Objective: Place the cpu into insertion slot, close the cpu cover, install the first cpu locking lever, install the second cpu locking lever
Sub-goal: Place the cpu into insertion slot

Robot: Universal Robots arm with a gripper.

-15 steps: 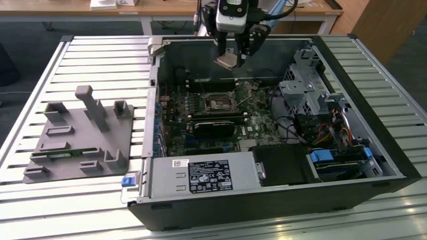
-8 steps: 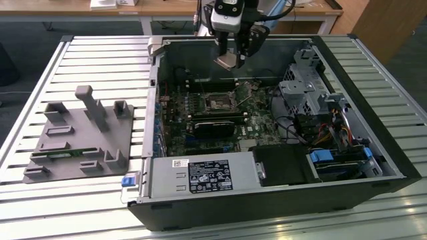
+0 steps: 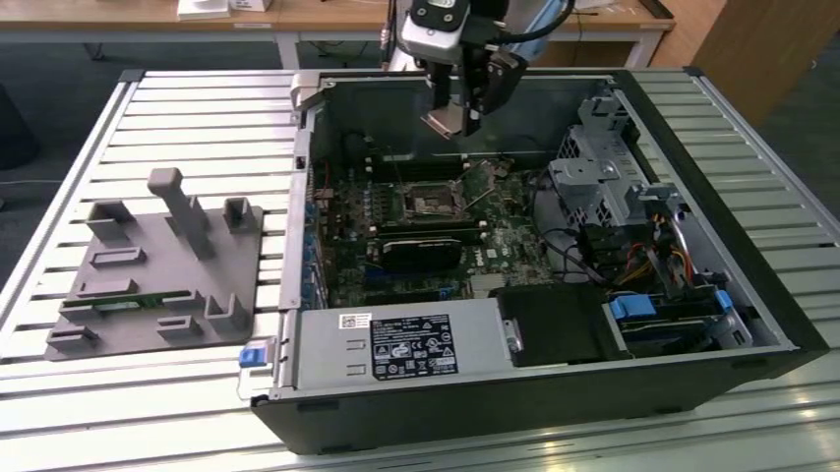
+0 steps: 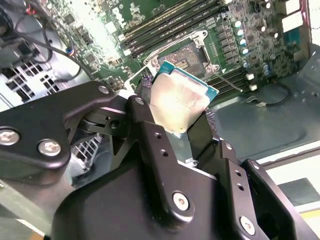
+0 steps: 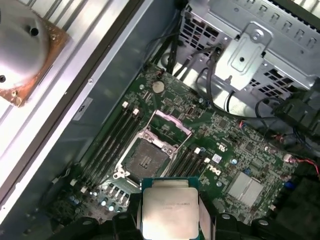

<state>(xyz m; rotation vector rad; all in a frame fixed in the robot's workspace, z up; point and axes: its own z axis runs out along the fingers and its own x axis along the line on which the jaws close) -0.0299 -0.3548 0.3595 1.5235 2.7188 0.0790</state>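
Clamping the cpu [image 4: 180, 102], the hand [image 3: 459, 118] hovers upper centre of the exterior view, clear of the insertion slot [image 3: 430, 202] mid-frame; the computer case [image 3: 525, 398] sits on a slatted tabletop [image 3: 171, 108], desk [image 3: 341, 15] behind.

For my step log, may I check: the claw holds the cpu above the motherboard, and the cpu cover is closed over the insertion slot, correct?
Not quite: the cpu cover is swung up and open, leaving the insertion slot bare, as the first wrist view shows. The claw does hold the cpu above the motherboard.
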